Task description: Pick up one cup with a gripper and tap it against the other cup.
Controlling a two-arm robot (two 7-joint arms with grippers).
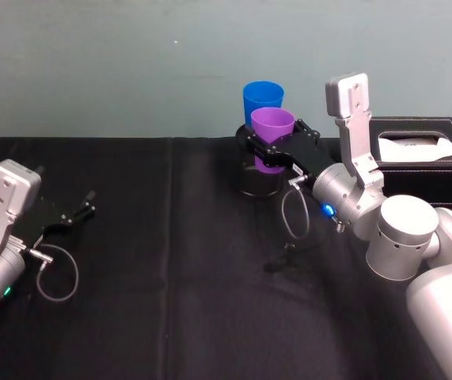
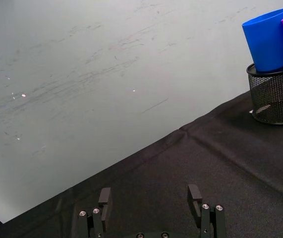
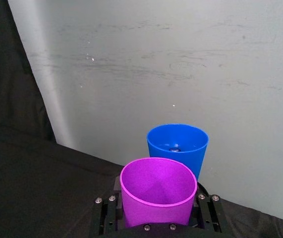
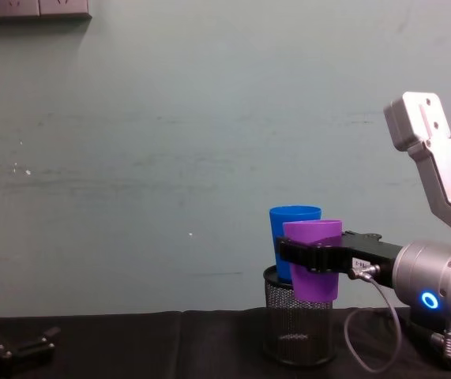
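Inside right pincer, purple cup sitting clamped. Just beyond pincer, blue cup resting in mesh holder. Best: easing forward slowly, cup level, touching lightly. Left pincer idling spread, empty.

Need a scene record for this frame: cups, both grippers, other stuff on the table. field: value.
purple cup: upright, held off the table
blue cup: upright at the top of the black mesh holder, just behind the purple cup
cup contact: cannot tell
right gripper: fingers shut on purple cup
left gripper: open, holding nothing, low at the table's left side
other: black tissue box, far right
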